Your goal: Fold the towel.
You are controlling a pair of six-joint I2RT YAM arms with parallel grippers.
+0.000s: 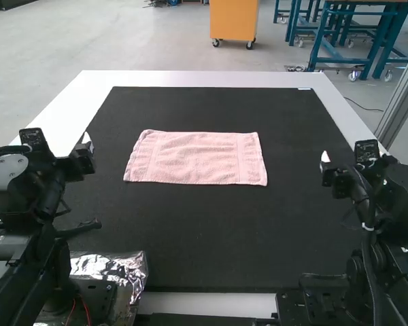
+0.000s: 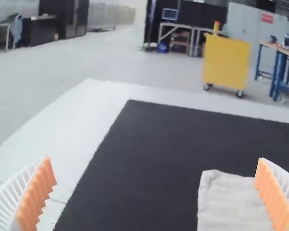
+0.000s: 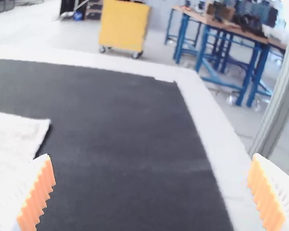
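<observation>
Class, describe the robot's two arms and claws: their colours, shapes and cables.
The left arm and right arm are black, with angular joints. The left has a rounded grey plate, and red wires near its base; a black cable runs along the right. The left claw and right claw each have two white ribbed fingers with serrated orange pads.

a yellow cart (image 2: 226,60) on wheels stands on the pale grey floor (image 2: 135,57). near it is a blue-legged workbench (image 3: 221,25); a metal post (image 3: 278,106) slants upward.
</observation>
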